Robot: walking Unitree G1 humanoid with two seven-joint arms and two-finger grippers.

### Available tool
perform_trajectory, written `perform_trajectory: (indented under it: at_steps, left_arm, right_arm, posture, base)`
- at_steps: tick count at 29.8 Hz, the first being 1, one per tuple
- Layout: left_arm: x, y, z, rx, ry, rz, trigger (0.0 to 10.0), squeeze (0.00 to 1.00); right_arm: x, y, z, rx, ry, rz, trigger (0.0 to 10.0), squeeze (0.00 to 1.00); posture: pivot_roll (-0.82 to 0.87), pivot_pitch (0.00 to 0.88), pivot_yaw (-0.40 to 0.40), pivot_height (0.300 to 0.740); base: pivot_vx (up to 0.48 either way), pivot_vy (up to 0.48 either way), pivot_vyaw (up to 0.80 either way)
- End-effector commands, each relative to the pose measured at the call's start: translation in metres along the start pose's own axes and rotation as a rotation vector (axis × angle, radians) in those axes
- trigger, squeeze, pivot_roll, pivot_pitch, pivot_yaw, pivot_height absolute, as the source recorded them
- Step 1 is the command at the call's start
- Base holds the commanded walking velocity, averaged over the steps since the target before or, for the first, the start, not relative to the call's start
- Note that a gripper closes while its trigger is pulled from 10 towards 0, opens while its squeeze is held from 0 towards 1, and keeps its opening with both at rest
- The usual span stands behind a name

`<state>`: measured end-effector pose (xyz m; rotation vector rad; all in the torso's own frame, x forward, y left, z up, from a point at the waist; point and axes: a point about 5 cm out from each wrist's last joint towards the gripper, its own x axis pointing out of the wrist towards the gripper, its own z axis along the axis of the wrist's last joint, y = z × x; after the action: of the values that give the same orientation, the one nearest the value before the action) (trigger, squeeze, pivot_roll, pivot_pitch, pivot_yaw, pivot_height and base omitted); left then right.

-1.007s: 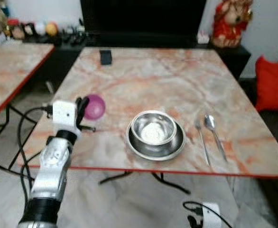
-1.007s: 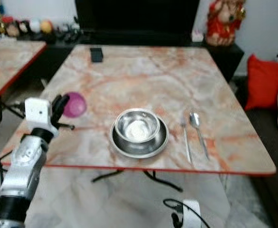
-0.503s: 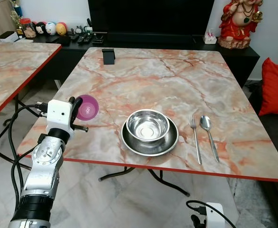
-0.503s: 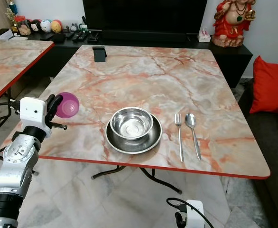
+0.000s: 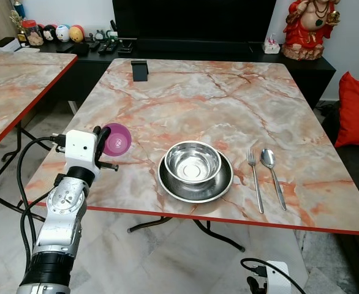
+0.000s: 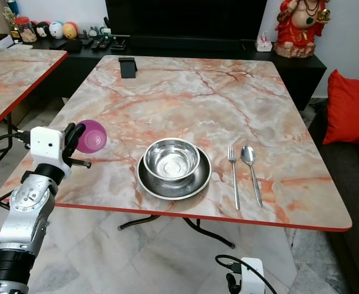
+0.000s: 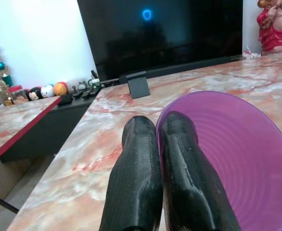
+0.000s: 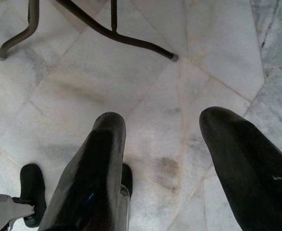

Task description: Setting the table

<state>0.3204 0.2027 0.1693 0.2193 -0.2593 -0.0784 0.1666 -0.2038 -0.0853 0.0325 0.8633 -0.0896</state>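
Observation:
My left gripper (image 5: 100, 139) is shut on the rim of a purple plastic cup (image 5: 116, 139), holding it tilted well above the left part of the marble table (image 5: 198, 98). The cup's ribbed inside (image 7: 227, 159) shows in the left wrist view beside my black fingers (image 7: 179, 178). A steel bowl (image 5: 193, 163) sits in a steel plate (image 5: 195, 182) near the table's front edge. A fork (image 5: 254, 177) and a spoon (image 5: 271, 171) lie side by side to the right of the plate. My right gripper (image 8: 170, 159) hangs open over the floor below the table.
A small black stand (image 5: 139, 70) is at the table's far side. A second marble table (image 5: 14, 79) stands to the left. Behind are a dark TV console, a red figurine (image 5: 308, 27) and a red cushion (image 5: 356, 110). Cables hang from my left arm.
The camera has shifted and the blur has gone. My left gripper with the purple cup has kept its place well above the table's left part.

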Motion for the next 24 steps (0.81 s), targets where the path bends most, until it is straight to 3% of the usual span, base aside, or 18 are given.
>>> perform_trajectory:
  at_steps: [1, 9, 24]
  left_arm:
    - [0.001, -0.001, 0.004, -0.001, -0.022, 0.001, 10.0, 0.0]
    - [0.002, 0.002, 0.004, -0.002, -0.028, 0.013, 10.0, 0.0]
    - [0.004, 0.011, 0.007, -0.044, -0.026, 0.038, 10.0, 0.0]
  right_arm:
    - [-0.001, -0.003, -0.001, 0.002, 0.008, -0.008, 10.0, 0.0]
    - [-0.001, -0.004, -0.001, -0.001, 0.008, -0.007, 10.0, 0.0]
    - [-0.001, -0.004, -0.001, -0.004, 0.008, -0.004, 10.0, 0.0]
  posture:
    - [0.02, 0.0, -0.024, 0.74]
    - [0.02, 0.0, -0.025, 0.74]
    - [0.01, 0.0, -0.026, 0.74]
  base:
    - [0.0, -0.341, 0.0]
    - [0.0, -0.375, 0.0]
    - [0.0, 0.0, 0.0]
